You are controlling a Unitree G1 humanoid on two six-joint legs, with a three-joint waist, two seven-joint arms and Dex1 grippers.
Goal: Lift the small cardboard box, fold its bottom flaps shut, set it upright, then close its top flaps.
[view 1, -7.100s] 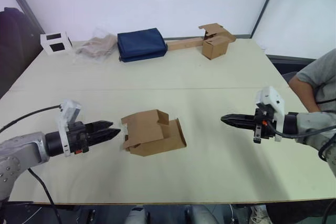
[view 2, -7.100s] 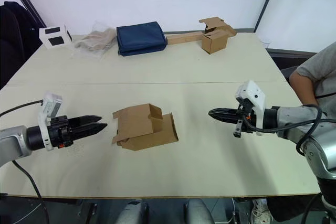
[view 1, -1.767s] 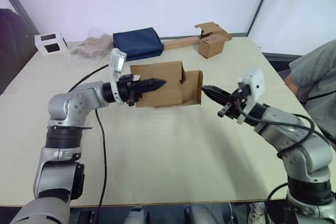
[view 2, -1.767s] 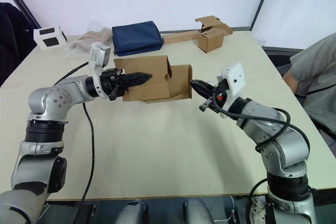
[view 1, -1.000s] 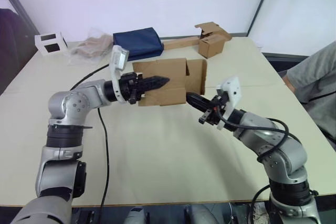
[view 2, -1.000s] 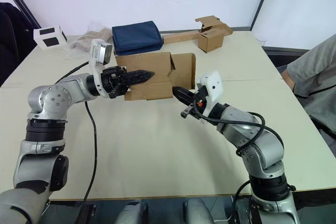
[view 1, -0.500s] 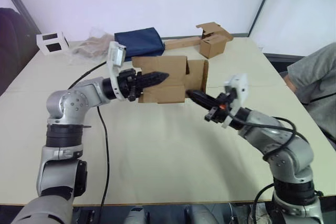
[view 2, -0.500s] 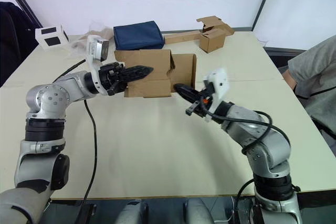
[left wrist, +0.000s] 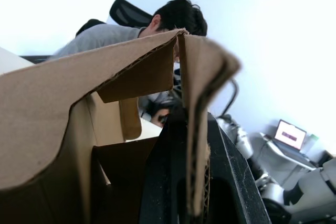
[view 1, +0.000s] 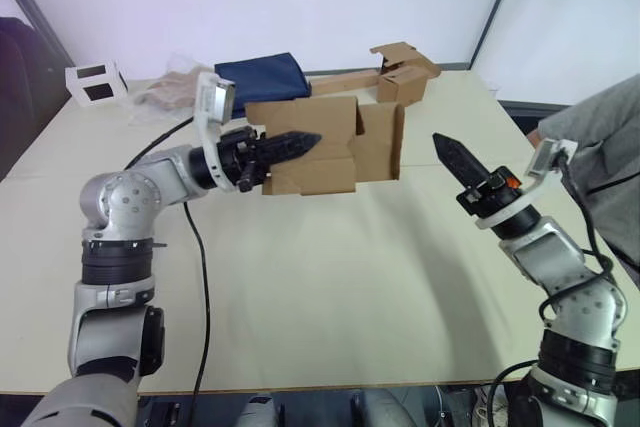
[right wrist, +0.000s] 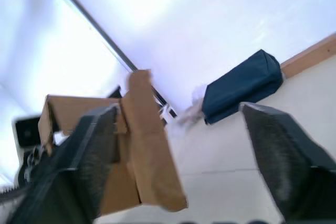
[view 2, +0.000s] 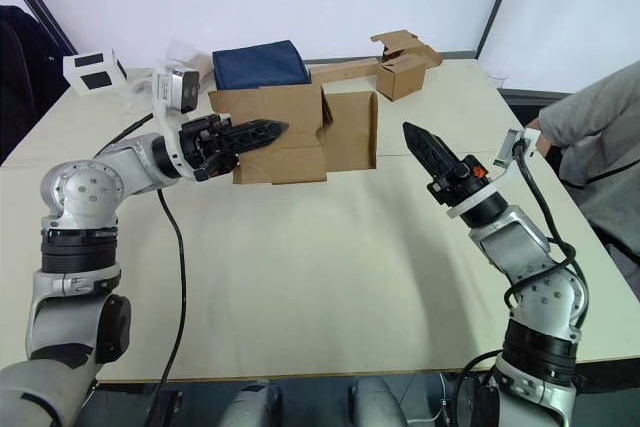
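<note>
The small cardboard box [view 1: 335, 152] hangs in the air above the table's middle, lying on its side. My left gripper [view 1: 303, 139] is shut on its near wall; the left wrist view has both fingers [left wrist: 168, 182] pinching that cardboard panel [left wrist: 202, 103]. A flap [view 1: 388, 142] at the box's right end stands out sideways; I cannot tell whether it is a bottom or a top flap. My right gripper [view 1: 447, 149] is raised to the right of the box, a short gap away, pointing at it. It is open, with fingers [right wrist: 92, 145] spread wide in the right wrist view, holding nothing.
At the table's far side lie a navy bag [view 1: 262, 77], a crumpled beige bag [view 1: 170, 95], a white box with dark windows [view 1: 92, 82], and another brown box joined to a cardboard strip [view 1: 400, 77]. A person [view 1: 600, 137] sits at the right edge. The table [view 1: 300, 287] lies bare below.
My right gripper has pulled back from the box's right flap, risen to the right and opened. The left gripper still holds the box, now slightly higher.
</note>
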